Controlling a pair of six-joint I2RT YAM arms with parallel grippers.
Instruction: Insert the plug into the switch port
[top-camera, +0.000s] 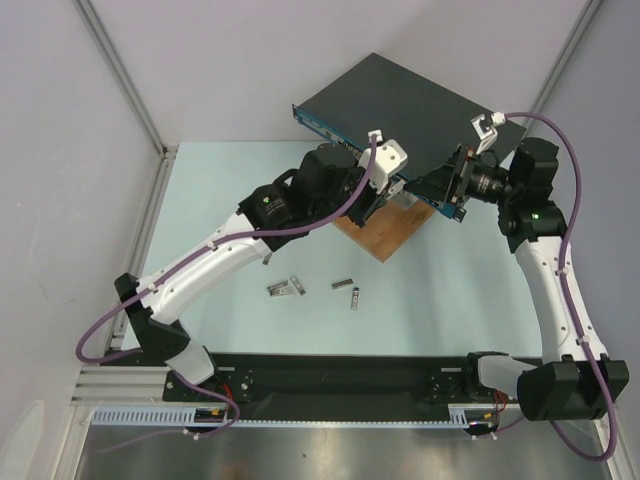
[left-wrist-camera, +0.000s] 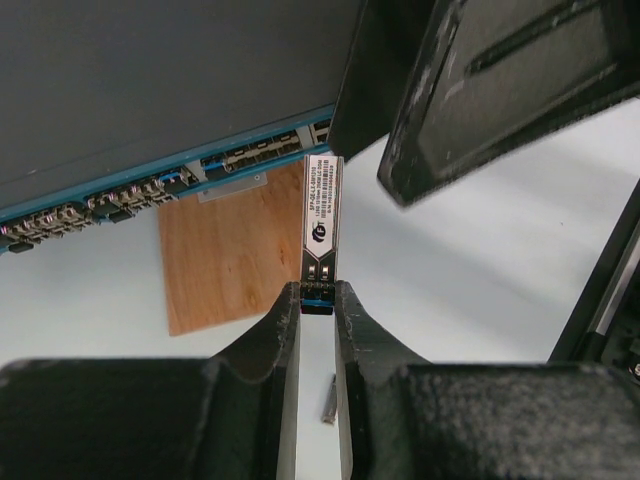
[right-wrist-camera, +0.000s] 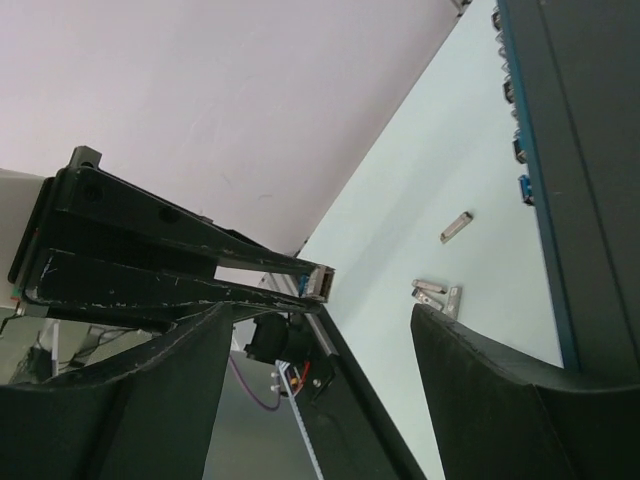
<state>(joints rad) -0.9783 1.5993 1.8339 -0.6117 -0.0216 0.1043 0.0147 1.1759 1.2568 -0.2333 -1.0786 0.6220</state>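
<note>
Left gripper (left-wrist-camera: 317, 300) tight around the plug (left-wrist-camera: 321, 215), its tip toward the right gripper; right gripper (right-wrist-camera: 320, 310) with fingers apart.

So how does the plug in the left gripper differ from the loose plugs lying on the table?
The plug is clamped at its blue end in the left gripper, off the table; the loose plugs lie flat on the table, untouched. The held plug points at the right gripper; the loose plugs lie apart from the switch. All are slim silver metal pieces.
</note>
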